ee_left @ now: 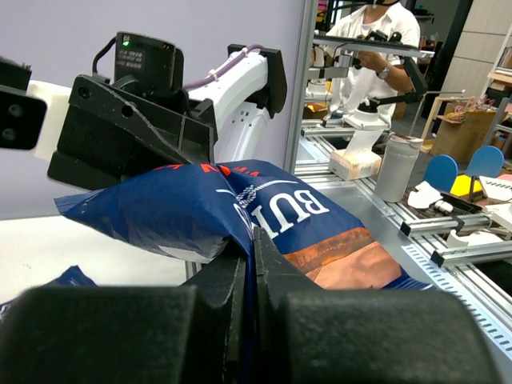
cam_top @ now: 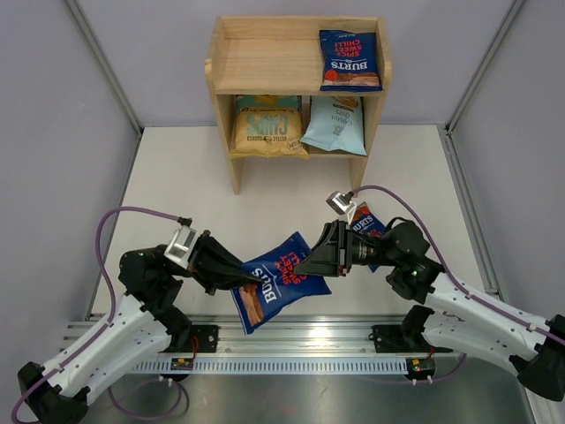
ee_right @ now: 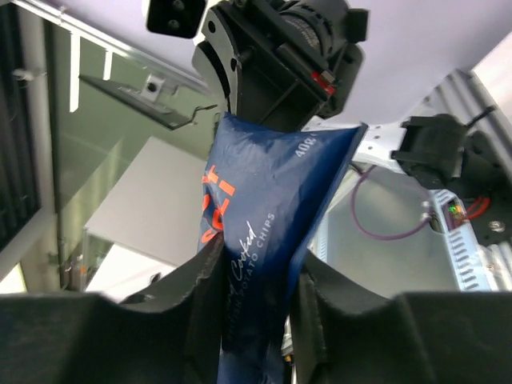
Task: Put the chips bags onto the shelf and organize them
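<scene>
A dark blue Burts chips bag [cam_top: 281, 281] hangs in mid-air between both grippers, above the table's near edge. My left gripper [cam_top: 237, 276] is shut tight on its edge seam, as the left wrist view shows [ee_left: 254, 240] with the bag [ee_left: 184, 208] spreading beyond the fingers. My right gripper [cam_top: 305, 263] is closing on the bag's other end; in the right wrist view [ee_right: 256, 272] the puffed bag [ee_right: 264, 208] fills the gap between the fingers. Another Burts bag [cam_top: 369, 223] lies on the table under my right arm. The wooden shelf [cam_top: 221, 88] holds a Burts bag [cam_top: 350, 60] on the top tier at right.
The lower tier holds the tan Chips bag [cam_top: 269, 128] at left and the pale blue bag [cam_top: 335, 124] at right. The top tier's left part [cam_top: 265, 57] is bare wood. Purple cables [cam_top: 115, 221] loop beside both arms. A metal rail [cam_top: 291, 340] runs along the near edge.
</scene>
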{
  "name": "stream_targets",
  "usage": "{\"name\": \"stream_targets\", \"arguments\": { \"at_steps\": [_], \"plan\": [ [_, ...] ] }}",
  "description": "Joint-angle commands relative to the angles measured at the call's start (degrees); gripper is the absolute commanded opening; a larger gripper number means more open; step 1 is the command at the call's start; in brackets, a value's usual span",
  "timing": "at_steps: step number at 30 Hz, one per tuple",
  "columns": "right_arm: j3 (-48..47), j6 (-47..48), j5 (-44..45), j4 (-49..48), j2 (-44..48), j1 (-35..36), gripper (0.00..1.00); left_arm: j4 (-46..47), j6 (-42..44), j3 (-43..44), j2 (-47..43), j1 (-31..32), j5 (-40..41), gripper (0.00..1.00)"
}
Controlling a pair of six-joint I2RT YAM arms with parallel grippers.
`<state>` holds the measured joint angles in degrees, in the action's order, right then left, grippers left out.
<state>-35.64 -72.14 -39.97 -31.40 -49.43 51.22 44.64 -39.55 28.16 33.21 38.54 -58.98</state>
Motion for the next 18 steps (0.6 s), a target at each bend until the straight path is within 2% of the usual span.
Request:
{"name": "stream_targets", "arguments": {
  "at_steps": [1, 3, 5, 6, 10, 15, 18],
  "plan": [
    [-3.19, 8.19, 3.56, 11.54, 5.73, -0.07, 0.39, -3.06, 4.48, 2.86, 0.36, 0.04, 0.09, 0.13],
    [-4.87, 12.70, 8.90, 17.04, 9.69, 0.02, 0.26, -5.60, 5.62, 2.95, -0.16, 0.04, 0.70, 0.27],
    [-6.28, 19.29, 12.53, 24.96, 13.02, -0.07, 0.04, -7.72, 6.93, 2.95, -0.60, 0.04, 1.76, 0.34],
    [-7.68, 21.32, 15.59, 27.50, 13.83, -0.16, 0.00, -10.51, 7.46, 3.04, -1.21, 0.04, 3.68, 0.40],
    [-11.02, 34.13, 18.69, 37.17, 15.50, -0.07, 0.00, -13.35, 5.81, 3.30, -1.57, 0.04, 9.84, 0.98],
    [-12.09, 45.40, 20.80, 39.75, 16.55, -0.07, 0.00, -12.64, -5.43, 3.65, -0.26, 0.04, 20.01, 0.99],
    [-10.52, 51.12, 21.86, 37.38, 18.31, -0.07, 0.00, -14.04, -14.65, 2.87, 1.59, 0.04, 26.69, 0.99]
  ]
}}
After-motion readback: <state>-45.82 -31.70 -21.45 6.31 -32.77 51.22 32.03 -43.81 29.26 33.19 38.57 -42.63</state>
